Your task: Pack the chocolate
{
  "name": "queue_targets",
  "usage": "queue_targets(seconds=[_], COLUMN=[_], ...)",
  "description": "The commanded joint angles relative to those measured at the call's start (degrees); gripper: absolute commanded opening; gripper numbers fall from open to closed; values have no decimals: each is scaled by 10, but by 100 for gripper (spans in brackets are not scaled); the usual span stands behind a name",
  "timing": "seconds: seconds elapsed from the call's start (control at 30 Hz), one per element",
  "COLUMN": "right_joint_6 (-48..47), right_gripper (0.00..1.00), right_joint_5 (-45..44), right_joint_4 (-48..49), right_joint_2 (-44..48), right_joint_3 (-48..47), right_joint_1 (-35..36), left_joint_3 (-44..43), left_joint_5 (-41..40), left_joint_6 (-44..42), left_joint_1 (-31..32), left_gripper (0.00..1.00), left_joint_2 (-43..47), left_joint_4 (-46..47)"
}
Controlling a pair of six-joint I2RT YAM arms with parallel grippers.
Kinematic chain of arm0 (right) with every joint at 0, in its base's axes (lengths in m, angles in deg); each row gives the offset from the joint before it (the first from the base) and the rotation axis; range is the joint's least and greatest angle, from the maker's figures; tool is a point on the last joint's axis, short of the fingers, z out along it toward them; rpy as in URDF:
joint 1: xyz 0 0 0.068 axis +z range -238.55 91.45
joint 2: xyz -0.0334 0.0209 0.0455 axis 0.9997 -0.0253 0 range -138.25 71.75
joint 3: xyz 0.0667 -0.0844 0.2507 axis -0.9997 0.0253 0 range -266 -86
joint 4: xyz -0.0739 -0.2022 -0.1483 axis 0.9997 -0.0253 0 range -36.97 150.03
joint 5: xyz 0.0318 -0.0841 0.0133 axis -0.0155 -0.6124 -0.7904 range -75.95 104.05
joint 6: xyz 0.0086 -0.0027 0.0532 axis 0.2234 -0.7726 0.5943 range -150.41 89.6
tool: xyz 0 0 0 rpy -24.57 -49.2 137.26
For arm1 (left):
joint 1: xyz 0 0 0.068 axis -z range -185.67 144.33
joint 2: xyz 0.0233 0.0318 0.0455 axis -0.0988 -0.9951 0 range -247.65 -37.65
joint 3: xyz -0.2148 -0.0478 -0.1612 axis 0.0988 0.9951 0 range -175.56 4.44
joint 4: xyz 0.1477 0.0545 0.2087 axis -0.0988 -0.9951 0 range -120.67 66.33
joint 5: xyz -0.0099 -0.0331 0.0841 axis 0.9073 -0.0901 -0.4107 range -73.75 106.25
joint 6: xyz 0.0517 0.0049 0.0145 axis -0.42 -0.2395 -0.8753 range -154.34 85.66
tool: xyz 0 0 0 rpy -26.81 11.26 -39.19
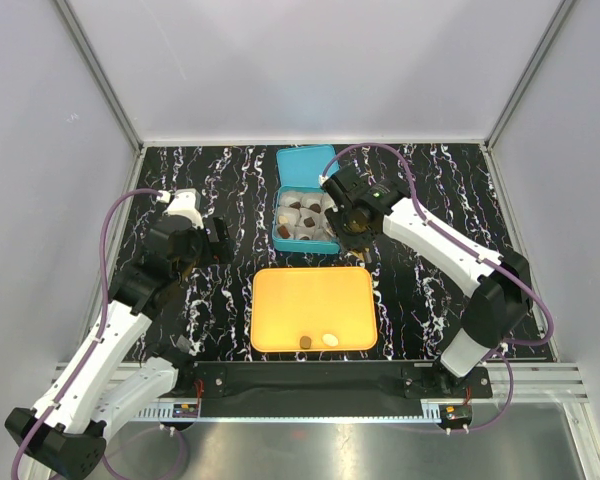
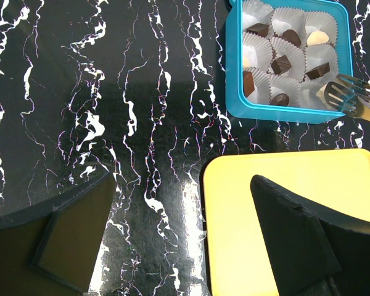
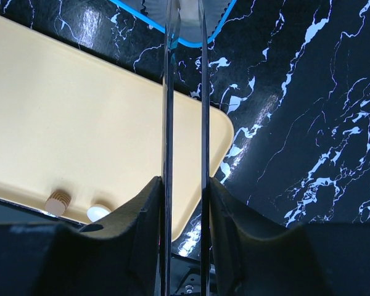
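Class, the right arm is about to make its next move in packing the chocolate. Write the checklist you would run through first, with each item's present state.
1. Right gripper jaws clamped on the tongs: ok.
2. Tong tips empty: cannot tell.
3. Orange tray emptied: not ok; a brown piece and a white piece lie on it.
4. Blue box lid open: ok.
5. Left gripper jaws open, away from the box: ok.
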Motion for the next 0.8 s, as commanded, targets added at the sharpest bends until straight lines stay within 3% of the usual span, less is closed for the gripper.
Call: queue_targets(seconds=[0.0, 0.37, 0.53, 0.77], right_joint_6=[-5, 1, 10, 22], right_gripper=[41, 43, 41, 41], right_joint_5=[-7, -16, -39, -58], right_joint_4=[-11, -43, -64, -48], right_joint_2=[4, 7, 8, -1], right_joint_3=[-25, -72, -135, -140], right_joint_1=[-5, -4, -9, -115], left_joint_3=[-19, -19, -19, -19], left_joint_5=[5, 12, 16, 26], left_joint_6=[-2, -2, -1, -1], left_joint_1=[-4, -4, -4, -4], left_gripper=[99, 99, 99, 99], left_joint_2=[6, 9, 12, 15], left_joint_4=[32, 34, 37, 38])
